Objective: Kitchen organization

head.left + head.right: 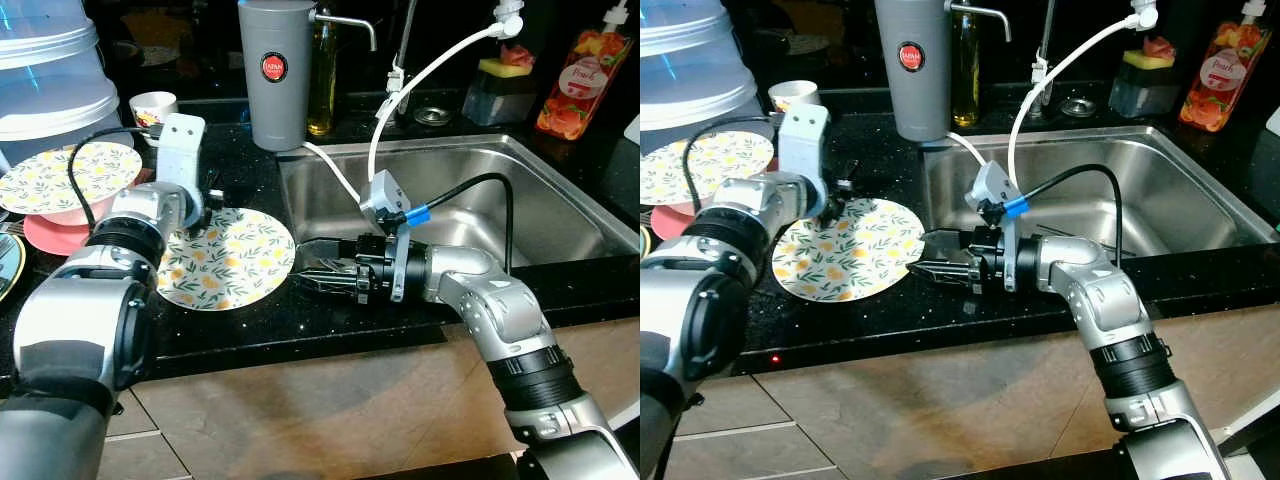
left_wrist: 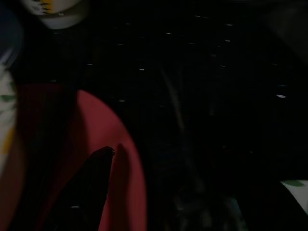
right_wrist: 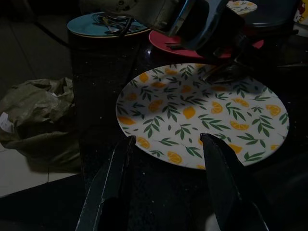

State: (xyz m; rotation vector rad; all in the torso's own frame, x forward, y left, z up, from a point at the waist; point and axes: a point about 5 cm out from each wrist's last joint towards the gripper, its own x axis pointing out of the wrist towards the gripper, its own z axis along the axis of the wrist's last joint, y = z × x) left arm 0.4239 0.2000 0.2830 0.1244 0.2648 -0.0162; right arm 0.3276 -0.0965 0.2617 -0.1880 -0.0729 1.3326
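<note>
At your far left, a stack of clear lidded containers [image 1: 45, 70] stands at the back of the black countertop [image 1: 330, 325]. In front of it, a second lemon-print plate [image 1: 70, 175] rests on a pink bowl on a red plate [image 1: 55, 235], with a small white cup [image 1: 152, 105] behind them.

The left gripper [image 1: 208, 200] sits low over the counter at the far rim of the lemon-print plate [image 1: 230, 260]. You cannot tell whether its fingers are parted or closed; the left wrist view is very dark and shows one black finger [image 2: 86, 187] over the red plate.

The lemon-print plate lies flat on the counter, just left of the sink [image 1: 560, 210].

The right gripper [image 1: 318, 272] reaches in from the sink side, level with the counter, and its tips are just beside the plate's near-right rim. Its fingers [image 3: 113, 187] are spread apart and grasp nothing; the plate edge lies ahead of them.

Behind the sink's left corner stands a grey tumbler [image 1: 277, 72] with a bottle of yellow oil [image 1: 322, 75] beside it. At far right are a sponge holder [image 1: 503, 85] and a pump bottle [image 1: 583, 80]
</note>
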